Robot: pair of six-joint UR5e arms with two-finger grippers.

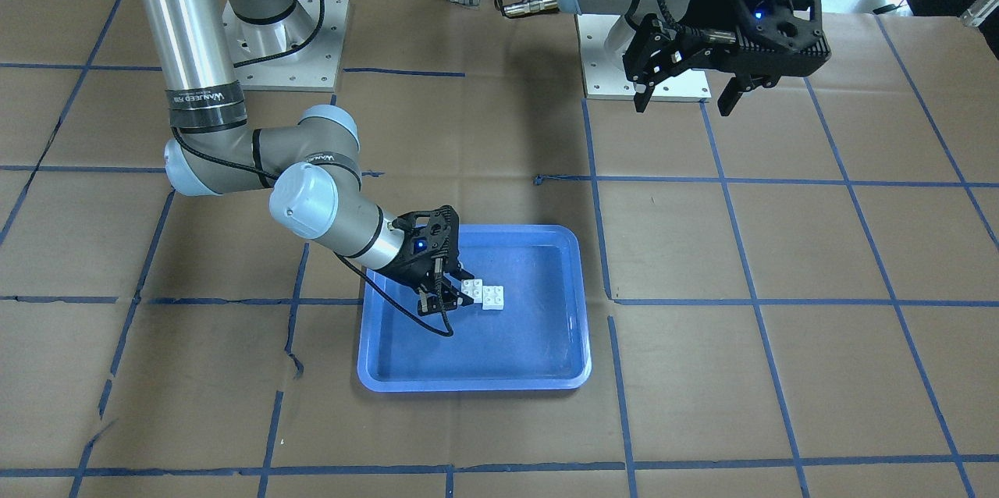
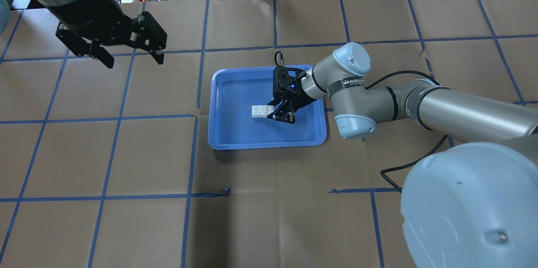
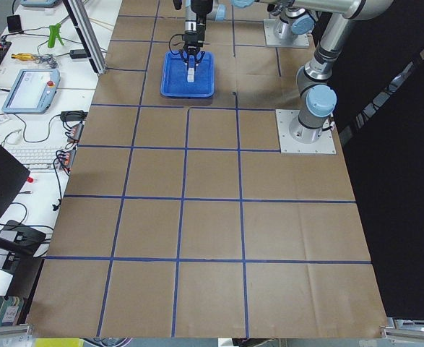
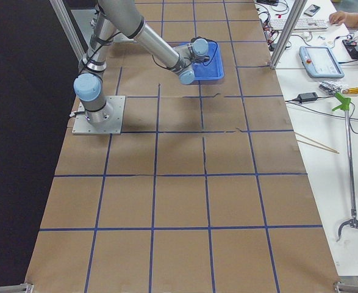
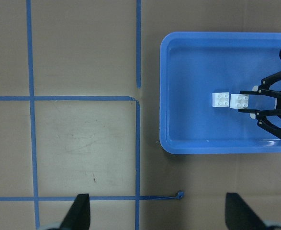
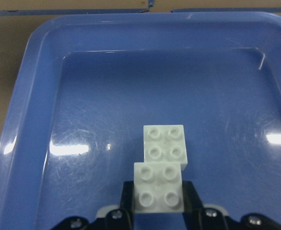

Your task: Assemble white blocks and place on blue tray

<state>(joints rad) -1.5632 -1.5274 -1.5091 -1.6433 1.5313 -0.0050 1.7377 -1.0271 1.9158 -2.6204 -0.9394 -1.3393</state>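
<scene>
Two white blocks lie side by side, face to face and slightly offset, inside the blue tray (image 1: 515, 342), which also shows in the overhead view (image 2: 235, 133). My right gripper (image 1: 449, 299) reaches low into the tray. Its jaws sit tight against both sides of the nearer white block (image 6: 158, 189). The other white block (image 6: 164, 143) touches that block's far side; I cannot tell whether they are joined. My left gripper (image 2: 132, 60) is open and empty, high above the table, away from the tray. In its wrist view the blocks (image 5: 221, 99) show in the tray.
The table is covered with brown paper marked by blue tape lines (image 2: 197, 116). The two arm bases (image 1: 289, 45) stand at the robot's side. Keyboards and tools (image 3: 35, 87) lie on a side bench beyond the table edge.
</scene>
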